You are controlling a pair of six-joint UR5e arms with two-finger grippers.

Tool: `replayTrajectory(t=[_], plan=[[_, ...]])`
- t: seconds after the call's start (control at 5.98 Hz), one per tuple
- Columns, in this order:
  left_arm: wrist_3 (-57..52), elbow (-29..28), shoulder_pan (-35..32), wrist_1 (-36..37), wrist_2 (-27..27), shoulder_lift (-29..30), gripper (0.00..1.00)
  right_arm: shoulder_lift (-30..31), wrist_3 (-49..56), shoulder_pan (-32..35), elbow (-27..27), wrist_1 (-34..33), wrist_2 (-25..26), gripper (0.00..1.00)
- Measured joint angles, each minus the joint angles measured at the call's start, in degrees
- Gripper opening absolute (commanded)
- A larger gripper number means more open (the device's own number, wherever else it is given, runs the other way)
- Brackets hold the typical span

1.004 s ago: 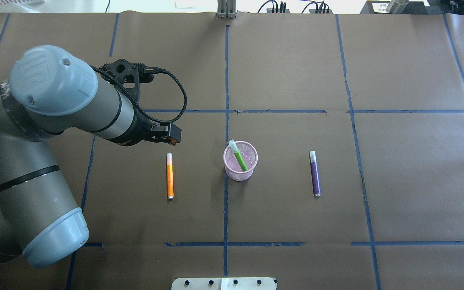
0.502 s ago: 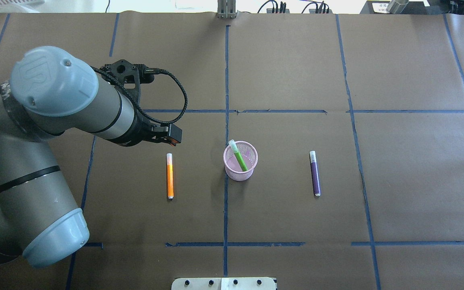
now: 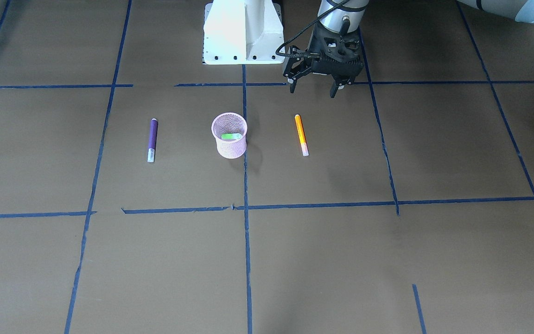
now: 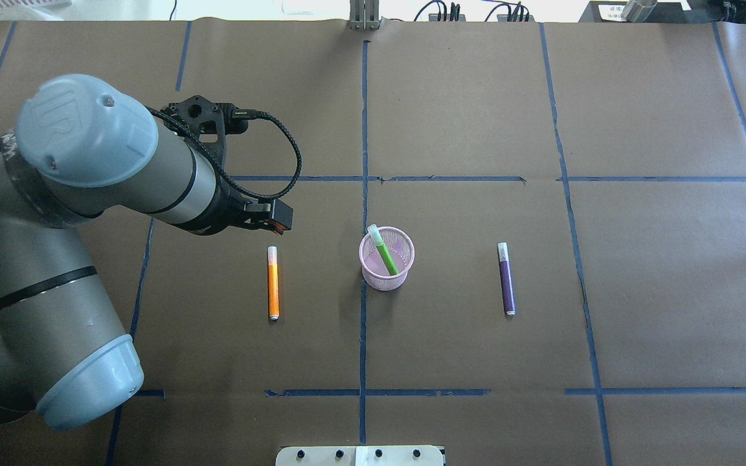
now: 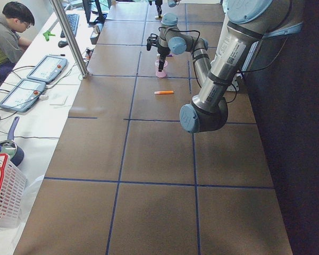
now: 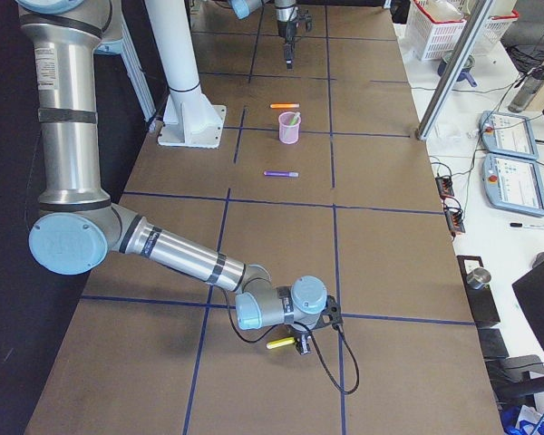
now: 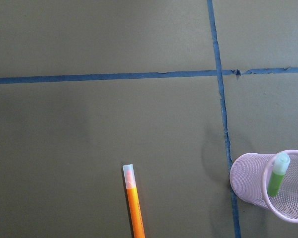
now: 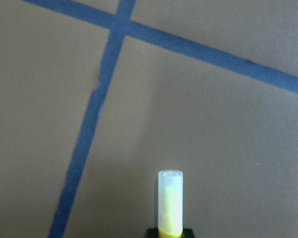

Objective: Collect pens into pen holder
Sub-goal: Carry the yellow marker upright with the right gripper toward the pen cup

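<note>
An orange pen (image 4: 273,285) (image 3: 301,134) (image 7: 134,208) lies flat on the brown table. To its right in the overhead view stands the pink mesh pen holder (image 4: 383,281) (image 3: 230,147) (image 7: 248,183), with a green pen (image 4: 383,249) (image 7: 277,176) leaning inside. A purple pen (image 4: 506,279) (image 3: 152,137) lies flat on the holder's other side. My left gripper (image 3: 312,92) hangs open and empty above the table, near the orange pen's capped end. My right gripper (image 6: 299,343) sits low, far from the others, shut on a yellow pen (image 8: 170,203) (image 6: 279,343).
The white robot base (image 3: 243,32) stands behind the holder. Blue tape lines (image 4: 364,129) grid the brown paper. A person (image 5: 8,32) sits at a side table with tablets (image 5: 21,90) and a basket (image 5: 5,191).
</note>
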State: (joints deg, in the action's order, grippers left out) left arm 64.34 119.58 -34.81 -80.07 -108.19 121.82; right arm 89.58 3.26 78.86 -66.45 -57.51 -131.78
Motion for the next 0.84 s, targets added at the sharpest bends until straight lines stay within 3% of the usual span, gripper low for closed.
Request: replayTrajectory(t=[0.33, 0.84], plan=[[0.0, -0.1, 0.0, 0.0, 0.0, 0.0, 1.0, -0.1, -3.3, 0.4, -6.2, 0.0, -2.2, 0.0], [0.0, -0.4, 0.0, 0.0, 0.0, -0.1, 1.0, -0.7, -27.7, -1.6, -23.5, 0.0, -3.3, 0.0]])
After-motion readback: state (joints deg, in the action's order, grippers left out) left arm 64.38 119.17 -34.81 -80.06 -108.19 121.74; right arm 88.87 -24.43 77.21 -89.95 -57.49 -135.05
